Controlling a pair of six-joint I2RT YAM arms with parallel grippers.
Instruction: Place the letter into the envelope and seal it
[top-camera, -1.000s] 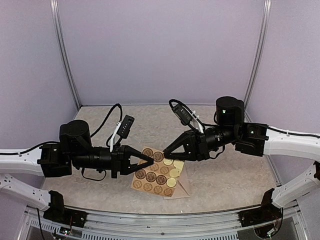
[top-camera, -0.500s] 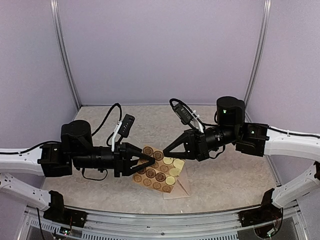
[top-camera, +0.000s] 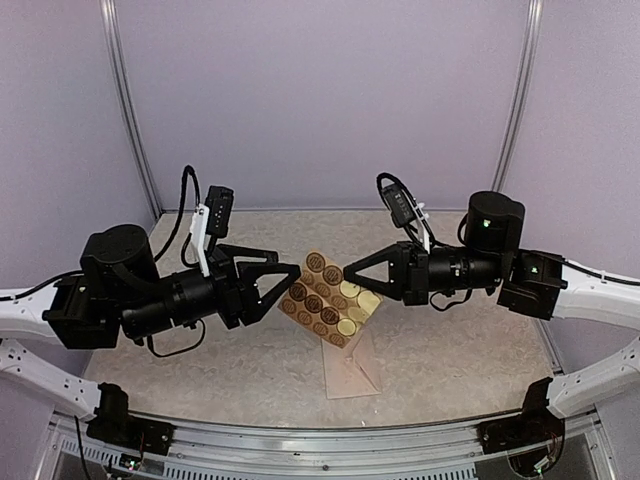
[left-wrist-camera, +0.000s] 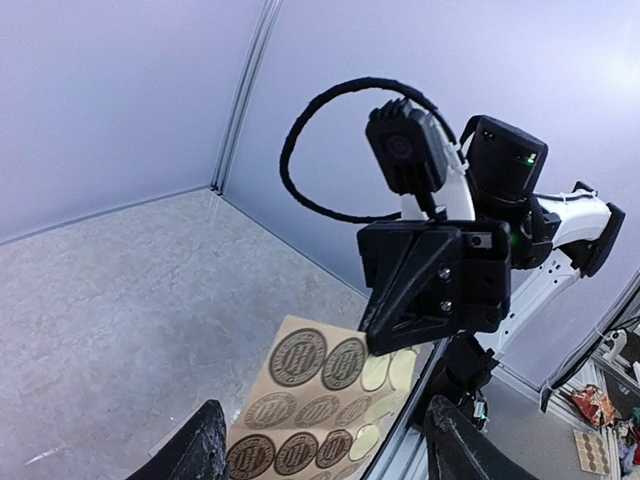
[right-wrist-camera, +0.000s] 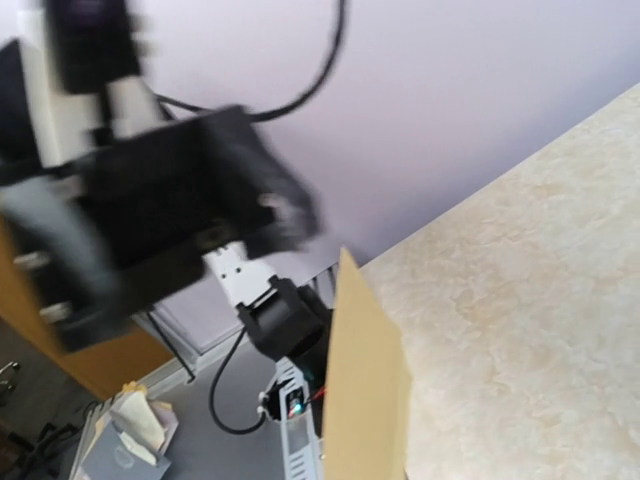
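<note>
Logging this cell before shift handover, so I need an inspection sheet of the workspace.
Surface: beige speckled table.
Job's things: envelope lies flat on the table near the front edge; letter not seen.
For sealing: sticker sheet, held off the table.
Grippers: left gripper open beside the sheet; right gripper shut on the sheet's edge.
Cables: black cable looped above each wrist.
Surroundings: lilac walls, metal frame posts.

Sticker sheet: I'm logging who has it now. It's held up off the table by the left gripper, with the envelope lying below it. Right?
Not quite. The right gripper, shut on its edge, holds the sticker sheet up. The left gripper stands open at the other edge, as the top view shows. The envelope does lie below it on the table.
</note>
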